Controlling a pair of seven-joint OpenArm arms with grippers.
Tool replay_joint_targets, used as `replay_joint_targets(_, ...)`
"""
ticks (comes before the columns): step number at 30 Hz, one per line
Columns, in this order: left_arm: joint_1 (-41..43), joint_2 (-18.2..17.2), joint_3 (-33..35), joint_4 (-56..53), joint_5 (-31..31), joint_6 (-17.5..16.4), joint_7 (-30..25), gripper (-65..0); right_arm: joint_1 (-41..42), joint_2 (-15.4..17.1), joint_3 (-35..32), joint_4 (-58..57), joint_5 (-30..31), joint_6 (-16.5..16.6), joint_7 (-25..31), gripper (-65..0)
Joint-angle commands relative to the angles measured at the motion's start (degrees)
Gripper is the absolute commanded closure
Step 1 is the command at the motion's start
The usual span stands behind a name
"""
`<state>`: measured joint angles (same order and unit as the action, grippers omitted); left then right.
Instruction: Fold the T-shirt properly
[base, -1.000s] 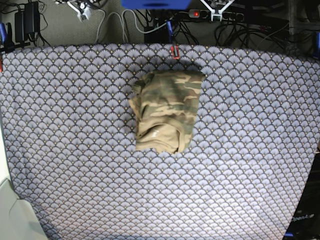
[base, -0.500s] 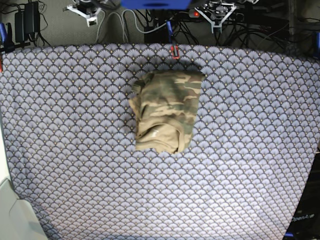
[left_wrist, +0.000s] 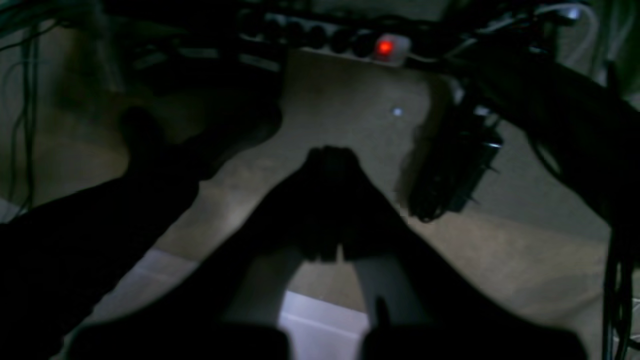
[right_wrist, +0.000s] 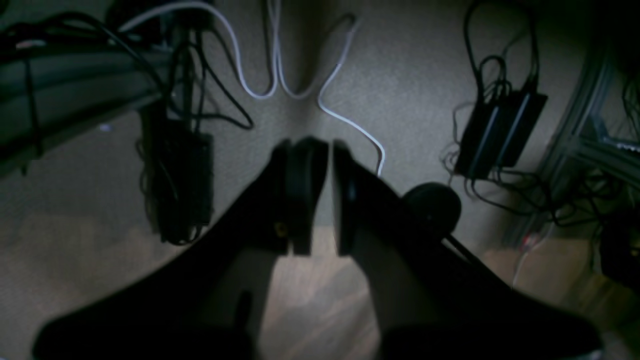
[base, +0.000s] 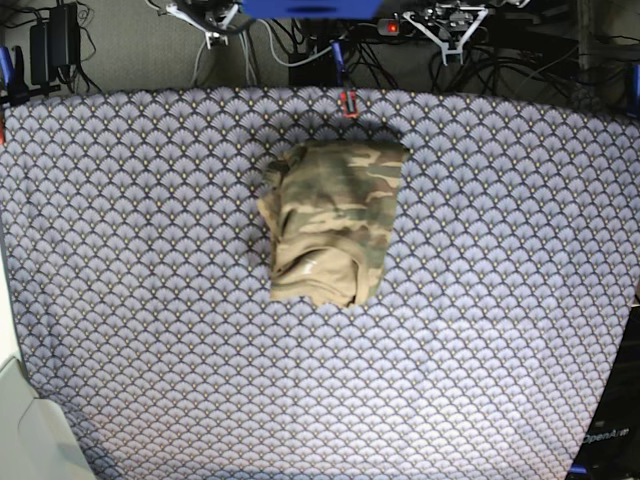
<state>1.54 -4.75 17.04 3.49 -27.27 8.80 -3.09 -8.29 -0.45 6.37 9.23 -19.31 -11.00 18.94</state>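
Both my arms have drifted along the table's far edge while the folded camouflage-print T-shirt (base: 333, 222) lies unmoved near that edge's middle, left gripper (left_wrist: 332, 160) pinched empty, right gripper (right_wrist: 330, 150) barely parted, so folding looks finished.

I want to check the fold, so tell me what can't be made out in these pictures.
- T-shirt: its underside and inner layers, hidden by its own top fold in the base view.
- Both wrist views: floor, cables and other gear, no shirt.
- Left gripper: dark and blurred in the left wrist view.
- Right gripper: only a narrow gap shows.
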Motion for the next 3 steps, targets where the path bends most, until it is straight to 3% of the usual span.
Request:
replay_joint_targets(1,0.1,-0.8,0.1,0.0,0.1,0.7,-0.3,0.0,-0.4,0.5,0.1,0.0,-0.2,-0.6,0.6,-6.4)
replay_joint_targets(3,0.1,-0.6,0.1,0.0,0.1,0.7,-0.3,0.0,-0.4,0.4,0.1,0.0,-0.2,-0.6,0.6,-6.5)
